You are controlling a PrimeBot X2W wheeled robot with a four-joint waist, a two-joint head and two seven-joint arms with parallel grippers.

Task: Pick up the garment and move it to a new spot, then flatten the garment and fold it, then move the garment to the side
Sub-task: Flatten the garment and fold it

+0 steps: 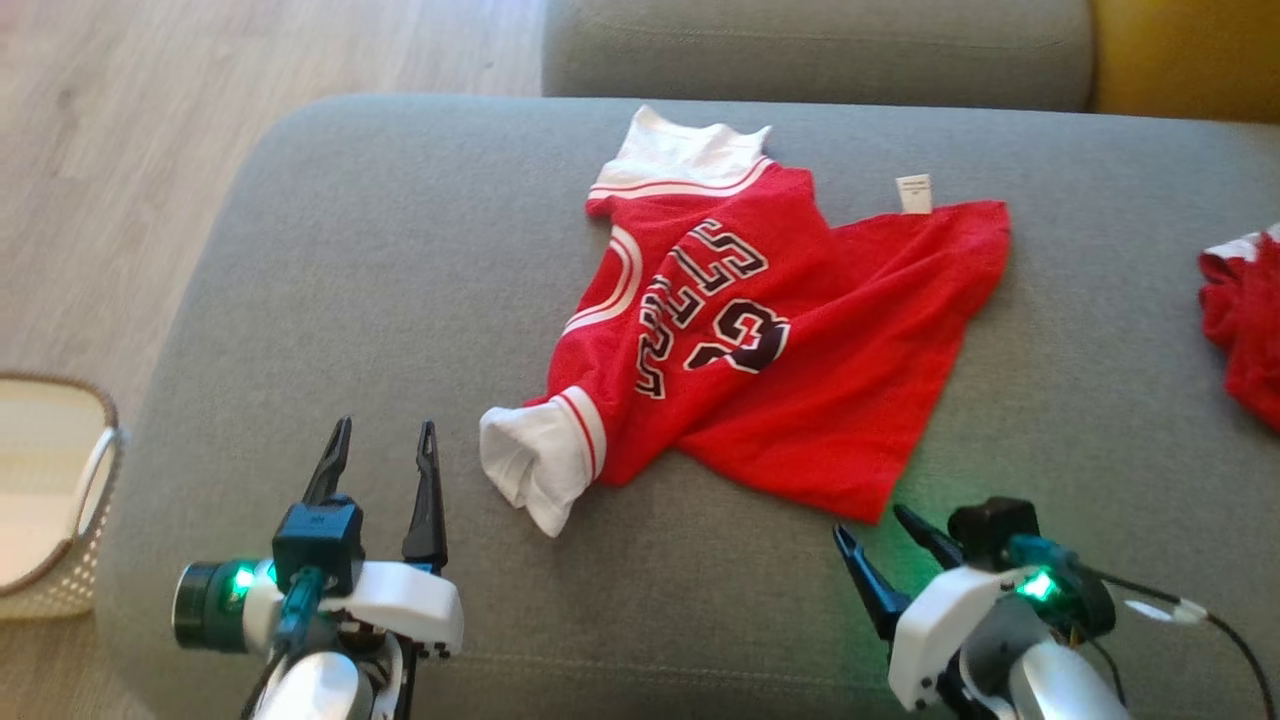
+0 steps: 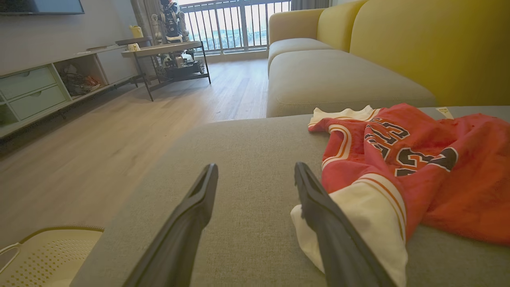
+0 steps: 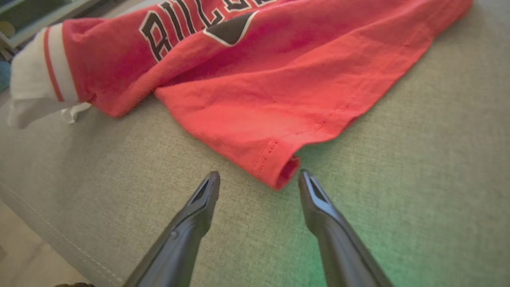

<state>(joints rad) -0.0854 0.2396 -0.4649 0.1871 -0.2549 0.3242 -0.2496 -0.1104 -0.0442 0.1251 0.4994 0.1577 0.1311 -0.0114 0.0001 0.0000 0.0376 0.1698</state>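
Head view has the red jersey (image 1: 760,340) lying crumpled in the middle of the grey sofa cushion (image 1: 330,260). It's lettering side up, spread out but creased, with a white sleeve (image 1: 535,465) poking out toward the robot's left.

Both arms hover low at the near edge. The left gripper (image 1: 385,423) is spread wide with nothing in it, just beside that sleeve. On its wrist cam one finger overlaps the sleeve, but I can't tell if it's actually touching. The right gripper (image 1: 870,520) is also fully spread and empty, and its wrist cam shows the near hem corner (image 3: 285,175) sitting right between the fingertips.

My read: it's lining up a two-handed pick, with nothing flattened or folded yet.

Stuff that could go wrong imo:

- The cushion looks soft. If the fingers press down hard they could sink in and pinch upholstery along with the cloth, or just shove the corner away.
- The shirt has a front and a back, so a shallow pinch at the hem might catch only one layer and the rest would sag.
- Sleeve in one gripper and hem in the other is a diagonal hold. I'd expect it to come up twisted, which makes flattening harder.
- Another red garment (image 1: 1245,320) sits at the far right of the cushion. Move the jersey that way and they could tangle.
- On the left the cushion ends above a basket (image 1: 100,450) on the floor, so dragging too far that way could slide the jersey off.
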